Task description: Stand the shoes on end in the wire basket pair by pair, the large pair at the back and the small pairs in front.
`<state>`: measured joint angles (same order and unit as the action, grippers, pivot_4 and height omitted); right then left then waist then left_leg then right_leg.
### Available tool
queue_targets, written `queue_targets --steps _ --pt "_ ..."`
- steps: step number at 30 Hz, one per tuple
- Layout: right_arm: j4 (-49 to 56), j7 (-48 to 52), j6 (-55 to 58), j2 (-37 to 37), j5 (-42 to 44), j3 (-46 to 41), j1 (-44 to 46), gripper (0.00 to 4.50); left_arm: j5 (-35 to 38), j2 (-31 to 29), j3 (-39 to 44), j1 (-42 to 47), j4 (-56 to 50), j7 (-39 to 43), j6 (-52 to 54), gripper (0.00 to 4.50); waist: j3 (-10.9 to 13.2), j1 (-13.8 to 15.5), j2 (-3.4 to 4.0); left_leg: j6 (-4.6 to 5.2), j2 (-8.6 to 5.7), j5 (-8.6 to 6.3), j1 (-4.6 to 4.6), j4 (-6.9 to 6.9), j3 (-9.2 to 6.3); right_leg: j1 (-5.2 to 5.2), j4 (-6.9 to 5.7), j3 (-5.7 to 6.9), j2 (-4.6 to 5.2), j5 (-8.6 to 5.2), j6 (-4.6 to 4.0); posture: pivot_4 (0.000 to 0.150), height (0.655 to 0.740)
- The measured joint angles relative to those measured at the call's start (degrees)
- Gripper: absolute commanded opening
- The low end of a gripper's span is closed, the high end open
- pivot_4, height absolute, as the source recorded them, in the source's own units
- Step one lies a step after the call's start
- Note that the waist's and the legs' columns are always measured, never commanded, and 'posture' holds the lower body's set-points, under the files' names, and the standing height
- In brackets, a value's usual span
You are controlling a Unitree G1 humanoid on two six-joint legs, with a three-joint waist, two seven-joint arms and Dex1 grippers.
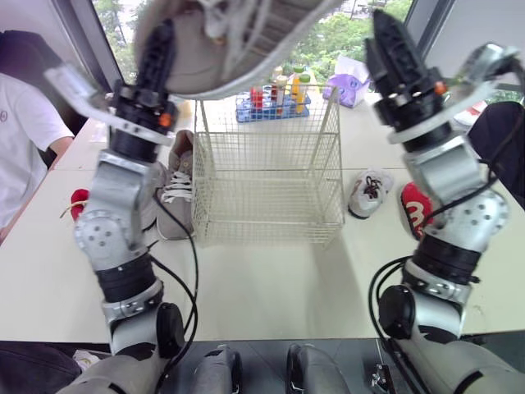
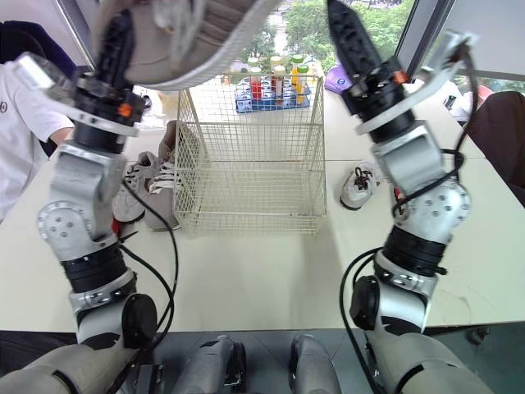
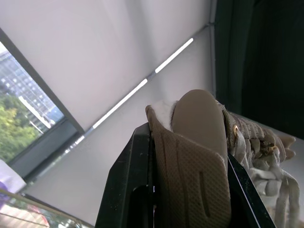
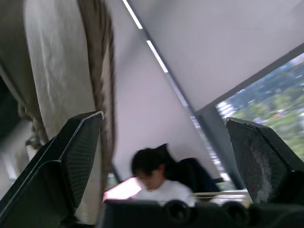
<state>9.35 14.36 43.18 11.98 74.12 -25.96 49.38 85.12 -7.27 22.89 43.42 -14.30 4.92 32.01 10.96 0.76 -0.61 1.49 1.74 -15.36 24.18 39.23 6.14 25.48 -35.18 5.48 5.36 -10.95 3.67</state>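
Observation:
A large beige shoe (image 1: 238, 41) hangs sideways high above the wire basket (image 1: 271, 176), which has nothing in it. My left gripper (image 1: 160, 41) is shut on the shoe's heel (image 3: 199, 156). My right gripper (image 1: 385, 33) is raised beside the shoe's toe end, open, with nothing between its fingers (image 4: 71, 156); the shoe's sole (image 4: 61, 61) is close beside it. The other large beige shoe (image 1: 176, 189) lies on the table left of the basket. A small grey-white shoe (image 1: 367, 193) and a small red shoe (image 1: 416, 209) lie to its right. Another red shoe (image 1: 78, 201) lies at the far left.
A blue crate of bottles (image 1: 275, 98) and a purple object (image 1: 349, 82) stand behind the basket. A person in a white shirt (image 1: 20, 131) sits at the table's left side. The white table (image 1: 271, 279) has bare room in front of the basket.

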Motion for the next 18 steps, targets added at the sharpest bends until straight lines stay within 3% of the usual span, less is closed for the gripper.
queue_targets --steps 18 --pt "4.33 1.46 -5.13 -2.9 0.47 9.12 -0.6 4.47 -1.45 1.22 -2.05 -2.47 0.34 -1.53 -3.62 0.57 0.0 -0.09 0.0 0.08 0.03 -0.05 0.02 0.0 -0.06 0.0 0.05 0.02 -0.02 0.0 0.02 0.15 0.74"
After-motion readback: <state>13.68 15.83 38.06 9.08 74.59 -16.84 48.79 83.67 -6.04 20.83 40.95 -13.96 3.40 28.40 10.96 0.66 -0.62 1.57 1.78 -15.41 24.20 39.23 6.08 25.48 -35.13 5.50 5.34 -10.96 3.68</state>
